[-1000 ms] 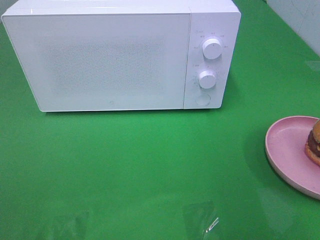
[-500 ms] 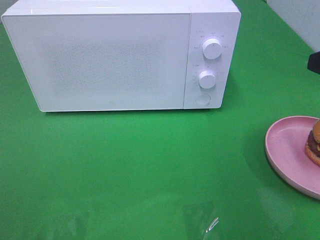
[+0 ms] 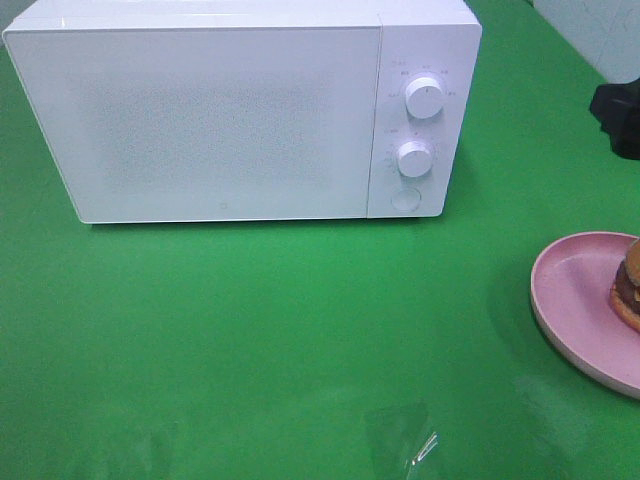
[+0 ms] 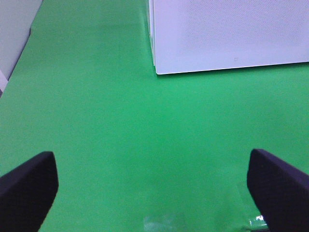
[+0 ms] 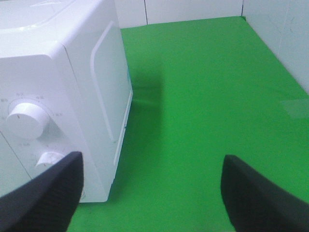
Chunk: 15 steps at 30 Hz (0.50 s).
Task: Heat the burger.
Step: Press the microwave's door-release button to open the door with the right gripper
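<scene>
The burger (image 3: 629,285) shows only partly at the right edge of the exterior high view, resting on a pink plate (image 3: 575,295). The white microwave (image 3: 220,110) stands at the back with its door closed. A black part of my right arm (image 3: 620,118) pokes in from the right edge, behind the plate and right of the microwave. In the right wrist view my right gripper (image 5: 152,193) is open and empty beside the microwave's control side (image 5: 58,96). Over bare green cloth my left gripper (image 4: 154,193) is open and empty, short of the microwave's front left corner (image 4: 159,67).
Green cloth (image 3: 280,330) covers the table. The microwave panel carries two white knobs (image 3: 424,97) (image 3: 414,158) and a round button (image 3: 405,199). A white tiled wall (image 5: 193,9) borders the table behind and to the right. A clear scrap of tape (image 3: 425,447) lies near the front edge.
The black part of my right arm has come into the exterior high view from the right edge and moved further in. Microwave, plate and burger have not moved.
</scene>
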Each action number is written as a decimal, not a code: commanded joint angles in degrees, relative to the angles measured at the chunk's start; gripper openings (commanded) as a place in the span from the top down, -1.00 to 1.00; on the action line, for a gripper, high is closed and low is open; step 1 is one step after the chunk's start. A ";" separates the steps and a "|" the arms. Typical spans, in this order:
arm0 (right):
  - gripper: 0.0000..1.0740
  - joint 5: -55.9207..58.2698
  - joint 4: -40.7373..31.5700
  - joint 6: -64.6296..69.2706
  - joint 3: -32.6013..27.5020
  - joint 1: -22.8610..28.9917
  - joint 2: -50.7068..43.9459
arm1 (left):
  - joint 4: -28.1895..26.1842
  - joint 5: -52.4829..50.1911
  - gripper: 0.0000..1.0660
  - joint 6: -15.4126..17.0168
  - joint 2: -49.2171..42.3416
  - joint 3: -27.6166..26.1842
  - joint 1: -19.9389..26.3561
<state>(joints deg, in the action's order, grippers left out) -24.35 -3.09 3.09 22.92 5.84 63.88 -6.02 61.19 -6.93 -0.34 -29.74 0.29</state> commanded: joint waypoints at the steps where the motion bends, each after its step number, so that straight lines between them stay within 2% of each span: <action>1: -0.39 -6.76 -6.19 -9.63 -0.46 4.64 4.64 | -0.29 0.17 -0.87 0.06 -1.32 0.11 -0.40; 4: -0.39 -9.74 -10.49 -13.87 -0.46 7.68 7.05 | -0.29 0.17 -0.87 0.06 -1.32 0.11 -0.40; 5: -0.39 -13.29 -14.95 -17.53 -0.46 11.29 9.74 | -0.29 0.17 -0.87 0.06 -1.32 0.11 -0.40; 6: -0.39 -13.29 -14.95 -17.53 -0.46 11.29 9.74 | -0.29 0.17 -0.87 0.06 -1.32 0.11 -0.40; 7: -0.39 -17.48 -19.94 -20.86 -0.46 14.38 12.03 | -0.29 0.17 -0.87 0.06 -1.32 0.11 -0.40; 10: -0.39 -19.65 -22.23 -22.23 -0.46 16.10 13.24 | -0.29 0.17 -0.87 0.06 -1.32 0.11 -0.40; 11: -0.39 -23.61 -26.13 -24.29 -0.46 19.25 15.36 | -0.29 0.17 -0.87 0.06 -1.32 0.11 -0.40; 12: -0.39 -23.61 -26.13 -24.29 -0.46 19.25 15.36 | -0.29 0.17 -0.87 0.06 -1.32 0.11 -0.40; 14: -0.39 -31.11 -33.00 -25.95 -0.46 25.44 19.48 | -0.29 0.17 -0.87 0.06 -1.32 0.11 -0.40; 15: -0.39 -31.11 -33.00 -25.95 -0.46 25.44 19.48 | -0.29 0.17 -0.87 0.06 -1.32 0.11 -0.40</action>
<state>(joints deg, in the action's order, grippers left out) -53.11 -34.66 -21.54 22.57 30.88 83.19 -6.02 61.19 -6.93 -0.34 -29.74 0.29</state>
